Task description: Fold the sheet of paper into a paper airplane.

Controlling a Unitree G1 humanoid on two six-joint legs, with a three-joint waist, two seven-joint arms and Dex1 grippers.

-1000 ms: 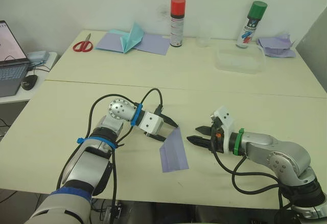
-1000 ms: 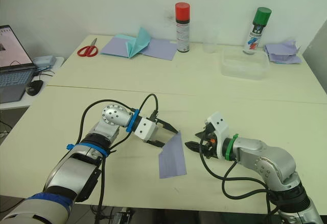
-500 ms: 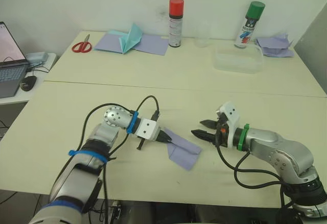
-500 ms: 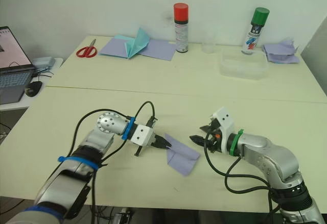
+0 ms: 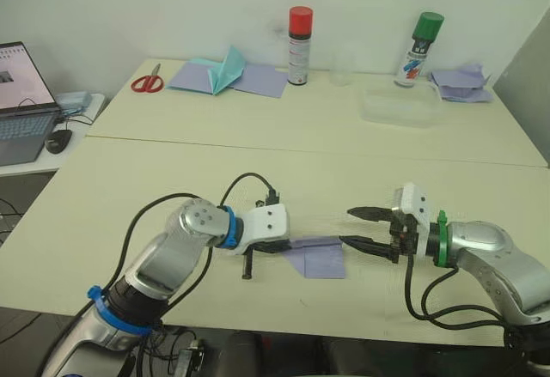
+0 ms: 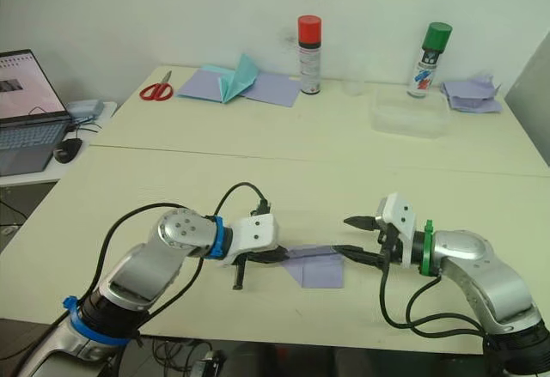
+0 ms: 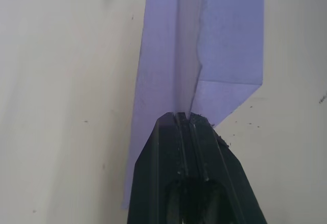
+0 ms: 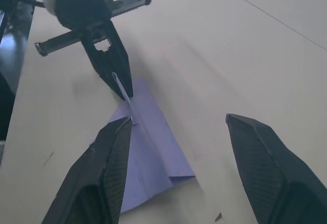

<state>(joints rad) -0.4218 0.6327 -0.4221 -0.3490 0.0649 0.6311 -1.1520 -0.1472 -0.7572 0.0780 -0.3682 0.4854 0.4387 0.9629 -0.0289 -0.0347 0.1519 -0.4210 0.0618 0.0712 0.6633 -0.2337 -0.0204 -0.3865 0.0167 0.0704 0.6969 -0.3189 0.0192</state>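
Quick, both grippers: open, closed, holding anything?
Left gripper: closed, pinching the raised fold of the sheet of paper.
Right gripper: open, holding nothing.

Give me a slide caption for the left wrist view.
Left gripper pinching the raised centre fold of the lavender paper airplane on the table.

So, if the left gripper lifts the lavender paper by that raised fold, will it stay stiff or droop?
Probably it droops a little: the sheet of paper looks thin, and the left gripper pinches only its raised ridge. The layered creases may stiffen the middle, while the flat flaps likely sag. It also looks light, so it could slide on the table.
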